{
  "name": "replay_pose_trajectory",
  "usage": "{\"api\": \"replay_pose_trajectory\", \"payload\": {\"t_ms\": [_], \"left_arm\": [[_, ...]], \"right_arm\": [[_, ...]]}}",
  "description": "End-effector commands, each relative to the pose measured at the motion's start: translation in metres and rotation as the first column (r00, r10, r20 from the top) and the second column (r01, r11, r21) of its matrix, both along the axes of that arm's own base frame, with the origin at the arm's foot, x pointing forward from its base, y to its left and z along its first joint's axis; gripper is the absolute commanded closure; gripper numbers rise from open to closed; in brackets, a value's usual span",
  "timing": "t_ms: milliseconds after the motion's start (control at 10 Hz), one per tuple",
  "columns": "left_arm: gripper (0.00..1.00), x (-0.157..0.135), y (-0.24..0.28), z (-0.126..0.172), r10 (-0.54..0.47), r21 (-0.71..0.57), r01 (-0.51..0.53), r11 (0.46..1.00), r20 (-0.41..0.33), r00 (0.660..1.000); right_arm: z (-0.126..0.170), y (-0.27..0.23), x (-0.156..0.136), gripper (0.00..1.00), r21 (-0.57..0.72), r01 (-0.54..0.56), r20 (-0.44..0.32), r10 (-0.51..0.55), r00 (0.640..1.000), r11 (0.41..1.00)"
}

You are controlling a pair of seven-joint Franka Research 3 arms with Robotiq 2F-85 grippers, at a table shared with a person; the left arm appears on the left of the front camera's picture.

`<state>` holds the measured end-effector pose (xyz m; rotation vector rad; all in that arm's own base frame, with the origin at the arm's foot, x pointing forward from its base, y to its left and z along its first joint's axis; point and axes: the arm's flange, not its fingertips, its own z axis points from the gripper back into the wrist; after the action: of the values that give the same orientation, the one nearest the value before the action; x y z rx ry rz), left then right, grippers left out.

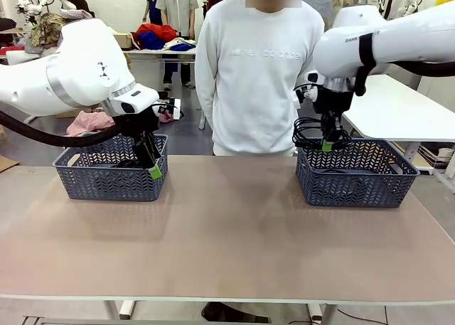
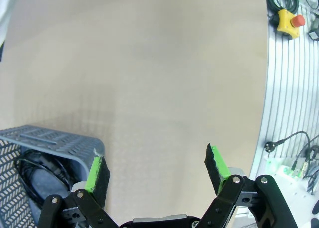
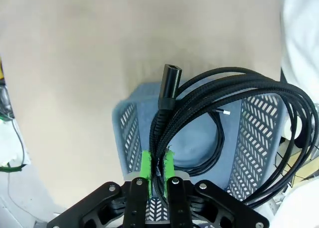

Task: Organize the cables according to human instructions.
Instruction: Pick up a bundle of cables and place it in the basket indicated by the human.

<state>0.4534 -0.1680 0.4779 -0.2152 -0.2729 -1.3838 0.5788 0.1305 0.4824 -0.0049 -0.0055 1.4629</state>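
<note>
Clearly black braided cable point(image 3: 234, 103), looped coil

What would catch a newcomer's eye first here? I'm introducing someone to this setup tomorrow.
Probably the right gripper, shut on a coiled black cable and holding it above the right basket. Next, the left gripper, jaws wide open at the inner edge of the left basket, where another cable lies. A person stands behind the table.
</note>
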Motion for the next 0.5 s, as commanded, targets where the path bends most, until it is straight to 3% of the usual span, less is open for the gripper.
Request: {"api": "replay_pose_trajectory", "payload": {"t_ms": [0, 400], "left_arm": [[0.00, 0.000, 0.002, 0.001, 0.003, 0.000, -0.003, 1.000, 0.007, 1.000], [0.00, 0.000, 0.002, 0.001, 0.003, 0.000, -0.003, 1.000, 0.007, 1.000]], "right_arm": [[-0.008, -0.023, -0.006, 1.00, 0.050, -0.019, 0.016, 0.019, 1.000, 0.999], [-0.024, -0.060, 0.005, 1.00, 0.038, 0.012, 0.020, -0.012, 1.000, 0.999]]}}
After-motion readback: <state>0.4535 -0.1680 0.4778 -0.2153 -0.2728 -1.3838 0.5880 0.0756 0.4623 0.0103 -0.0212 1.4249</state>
